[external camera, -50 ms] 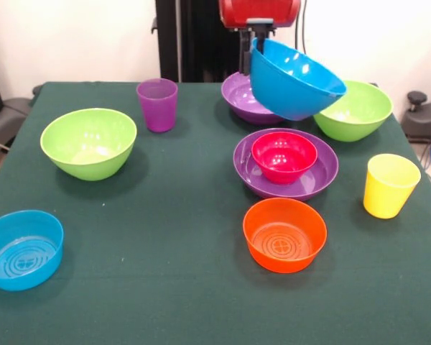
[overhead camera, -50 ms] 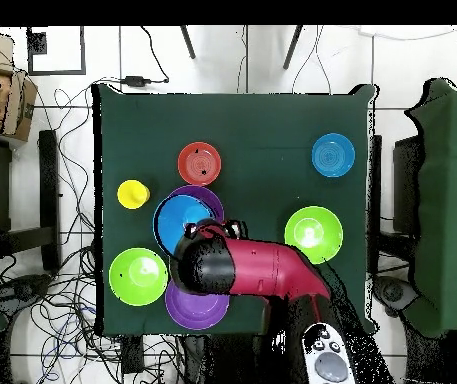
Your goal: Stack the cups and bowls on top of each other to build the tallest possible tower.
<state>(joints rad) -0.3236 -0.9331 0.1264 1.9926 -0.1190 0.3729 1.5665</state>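
Hanging tilted from the gripper, large blue bowl overlaps purple bowl.

Bright, even overhead light | soft, short shadows under bowls on the green table | mild glare on glossy bowl rims | front view in focus throughout

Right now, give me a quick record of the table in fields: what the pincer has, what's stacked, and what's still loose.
pincer: shut on the rim of the large blue bowl, held tilted in the air
stack: red bowl inside a purple bowl
loose bowls: two green, orange, small blue, second purple
loose cups: purple cup, yellow cup, both upright
table: dark green cloth
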